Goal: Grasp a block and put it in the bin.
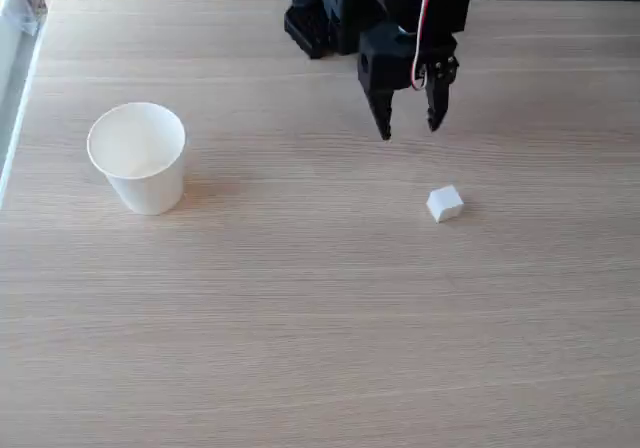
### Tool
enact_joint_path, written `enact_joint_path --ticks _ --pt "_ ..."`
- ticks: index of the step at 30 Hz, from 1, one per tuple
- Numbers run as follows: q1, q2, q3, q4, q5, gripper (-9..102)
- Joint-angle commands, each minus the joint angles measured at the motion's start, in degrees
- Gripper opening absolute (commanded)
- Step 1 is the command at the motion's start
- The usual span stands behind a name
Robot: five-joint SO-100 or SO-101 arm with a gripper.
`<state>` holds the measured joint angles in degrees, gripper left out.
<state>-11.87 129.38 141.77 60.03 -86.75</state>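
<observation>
While hand (410,128) hangs parted, block (444,204) sits corner-forward, bin (138,158) upright.

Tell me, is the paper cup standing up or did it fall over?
Standing up. The cup rests on its narrow base on the table, its round rim facing up so the fixed view looks into it.

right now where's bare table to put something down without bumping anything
The whole near strip of the table, below the cup and the block, is bare. So is the wide stretch between cup and block. The tightest spot is at the far edge on the right, where the open hand hangs just beyond the block.
</observation>
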Motion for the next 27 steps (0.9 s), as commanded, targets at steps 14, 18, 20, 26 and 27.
enact_joint_path --ticks 14,18,20,26,27 --pt "-1.58 -16.00 -10.99 -5.98 5.98 32" --pt "-1.41 -18.98 -13.36 -6.77 6.15 32" --pt "-1.32 -20.48 -14.94 -6.77 6.24 32" --pt "-1.32 -24.87 -20.30 -6.77 6.59 32" --pt "-1.32 -25.58 -21.09 -6.77 6.59 32"
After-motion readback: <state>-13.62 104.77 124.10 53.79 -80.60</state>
